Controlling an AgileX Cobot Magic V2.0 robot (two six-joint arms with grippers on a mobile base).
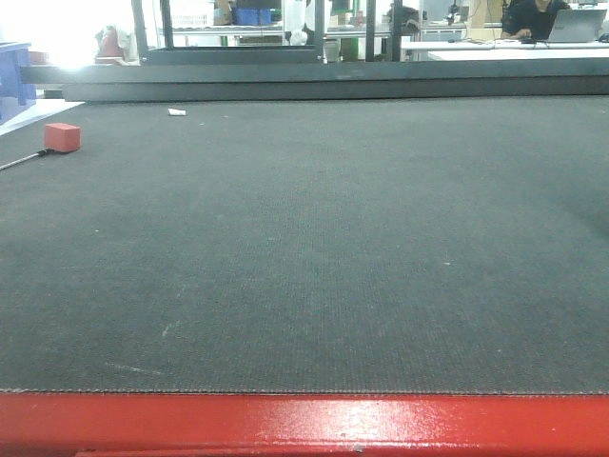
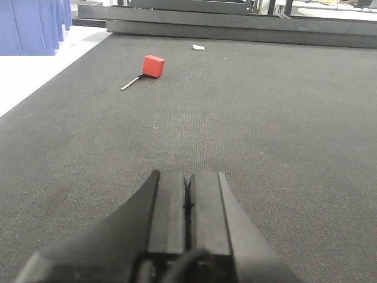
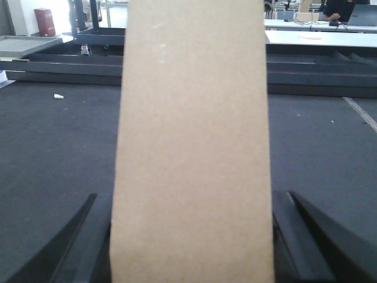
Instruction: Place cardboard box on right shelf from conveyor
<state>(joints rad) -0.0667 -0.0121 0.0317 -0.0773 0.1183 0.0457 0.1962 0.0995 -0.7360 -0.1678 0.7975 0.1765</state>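
- small red block (image 1: 62, 137) sitting far left, near the back
- thin metal rod (image 1: 24, 159) poking out from the block's lower left corner, touching it, angled toward the left edge
- tiny white scrap (image 1: 177, 112) further back, well apart from the block
- blue plastic bins (image 2: 29, 26) off to the left side
- way back on the right, a person in dark clothes (image 1: 538, 17) at a laptop (image 1: 576, 26) on a white table (image 1: 514, 52)
- red boxy thing (image 3: 44, 22) in the far background, can't tell what it is

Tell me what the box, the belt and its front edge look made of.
The cardboard box looks like matte tan paperboard, faintly fibrous. The conveyor belt seems woven or rubberised fabric, dark grey with fine ribbing. Its frame edge is probably painted metal: glossy red with glare.
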